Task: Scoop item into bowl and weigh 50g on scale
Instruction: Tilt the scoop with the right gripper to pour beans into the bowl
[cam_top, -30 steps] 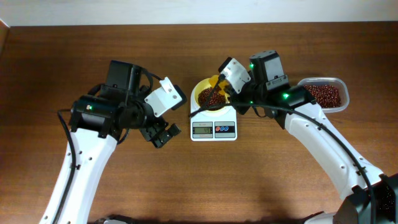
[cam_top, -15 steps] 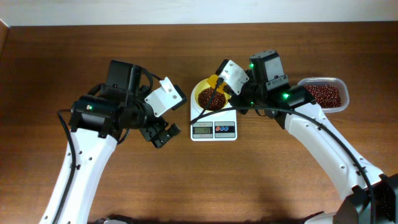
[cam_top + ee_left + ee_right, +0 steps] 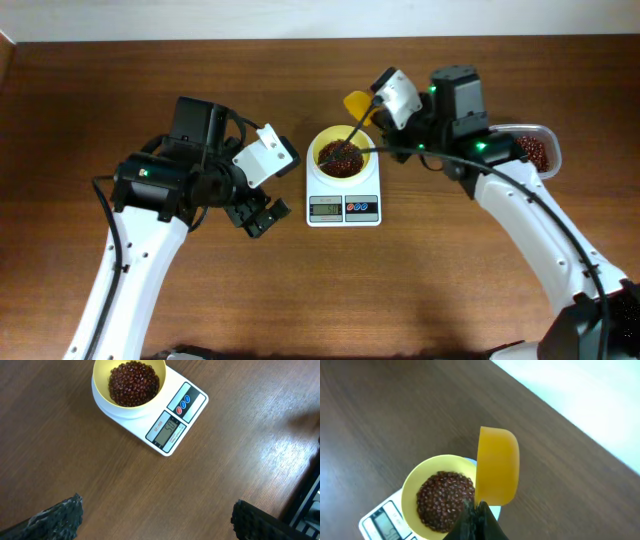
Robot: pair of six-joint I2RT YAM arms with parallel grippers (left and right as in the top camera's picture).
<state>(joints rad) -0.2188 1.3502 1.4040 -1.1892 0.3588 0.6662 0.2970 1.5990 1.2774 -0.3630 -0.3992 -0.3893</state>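
Note:
The pale yellow bowl stands on the white scale at mid table, holding a heap of reddish-brown beans. My right gripper is shut on the handle of a bright yellow scoop, which hangs tipped on its side just behind and right of the bowl. In the right wrist view the scoop shows its outer side above the gripper, with the bowl lower left. My left gripper hovers open left of the scale, its fingers wide apart over bare wood.
A clear plastic tub with more beans sits at the right, partly behind my right arm. The scale's display is lit and faces the front. A pale wall strip runs along the table's far edge.
My right gripper has lifted the scoop out of the bowl and moved it back and to the right. The left arm has not moved.

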